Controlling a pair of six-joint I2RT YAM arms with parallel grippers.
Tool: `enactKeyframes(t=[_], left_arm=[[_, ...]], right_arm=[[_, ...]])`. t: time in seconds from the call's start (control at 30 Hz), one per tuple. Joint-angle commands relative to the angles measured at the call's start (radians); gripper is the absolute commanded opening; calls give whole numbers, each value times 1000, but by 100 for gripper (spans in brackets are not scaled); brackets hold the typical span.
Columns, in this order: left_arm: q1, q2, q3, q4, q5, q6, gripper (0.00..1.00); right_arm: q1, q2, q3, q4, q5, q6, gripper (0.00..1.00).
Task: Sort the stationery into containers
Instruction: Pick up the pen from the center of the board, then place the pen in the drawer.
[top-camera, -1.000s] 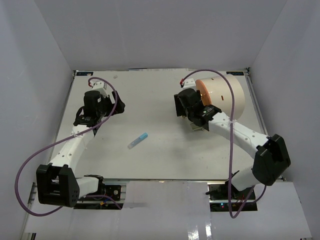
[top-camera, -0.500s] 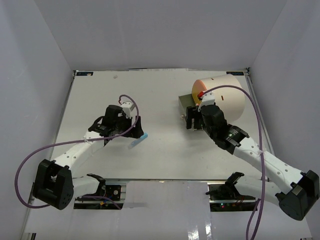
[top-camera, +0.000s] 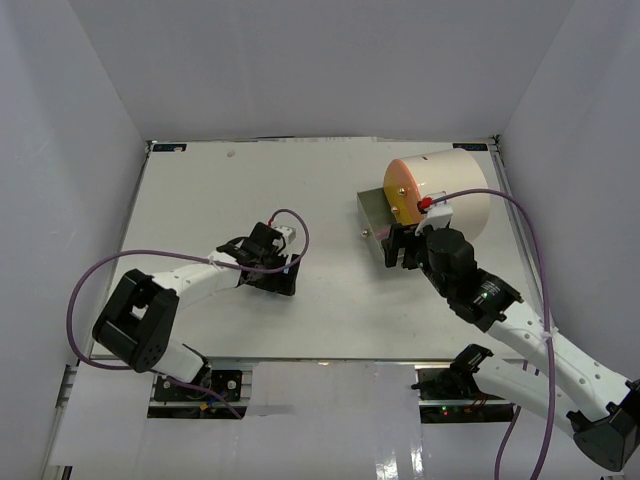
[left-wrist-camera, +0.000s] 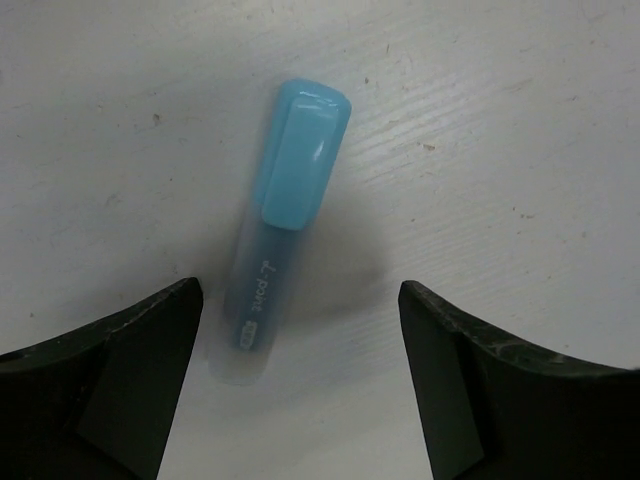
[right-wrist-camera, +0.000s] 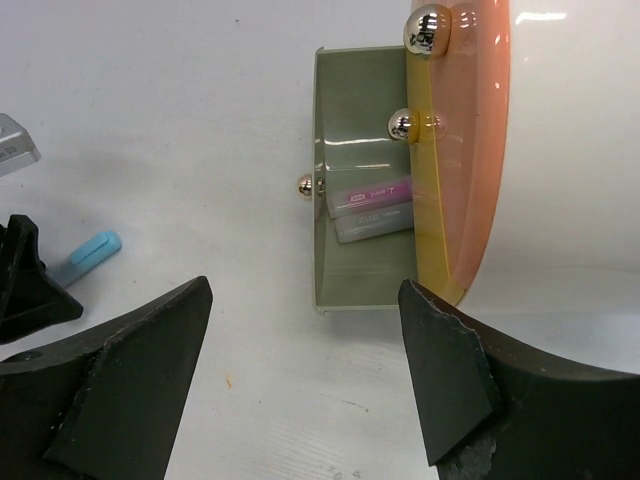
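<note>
blue-capped clear marker (left-wrist-camera: 280, 225) flat on white table (left-wrist-camera: 520, 120), between the wide-apart fingers (left-wrist-camera: 110, 380) of left gripper (left-wrist-camera: 300, 385)

You had 3 pens in view: 1 blue pen (left-wrist-camera: 285, 225), 1 pink pen (right-wrist-camera: 372, 192), 1 clear pen (right-wrist-camera: 375, 224). Containers: 1 drum (right-wrist-camera: 570, 130) w/ 1 drawer (right-wrist-camera: 360, 100). You could count 3 knobs (right-wrist-camera: 403, 124): 2 on the drum, 1 on the drawer. Grippers: 2, left gripper (left-wrist-camera: 300, 290) & right gripper (right-wrist-camera: 305, 290).

Glossy plastic, matt scuffed bench (left-wrist-camera: 500, 150)
The blue pen (left-wrist-camera: 285, 215) shows a shiny cap over a frosted barrel; the drum (right-wrist-camera: 570, 150) gleams smooth, its knobs (right-wrist-camera: 428, 28) polished metal.
</note>
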Motion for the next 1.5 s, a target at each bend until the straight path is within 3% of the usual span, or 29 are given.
enactKeyframes(t=[0.0,0.2,0.33,0.37,0.5,0.7,1.07,1.3,1.47], left_arm=[[-8,20,26,-25,-56,-63,86],[-55,55,28,-30,-88,-99,71],[-95,93,40,-28,-107,-130,56],[-103,101,47,-28,-107,-139,49],[-155,127,136,-30,-96,-151,30],[-169,150,336,-24,-73,-182,20],[-180,348,785,62,42,-289,20],[-195,517,968,100,62,-352,24],[-207,590,1022,107,52,-370,33]], right_arm=[[-1,-27,-11,45,22,-7,82],[-2,-43,-34,47,31,-15,82],[-5,-59,-45,47,37,-15,82],[-5,-71,-48,47,41,-12,82],[-5,-125,-78,50,86,34,82],[-5,-238,-127,56,141,76,82],[-5,-289,-137,55,138,73,82],[-7,-293,-134,52,135,74,83],[-7,-303,-131,52,137,67,83]])
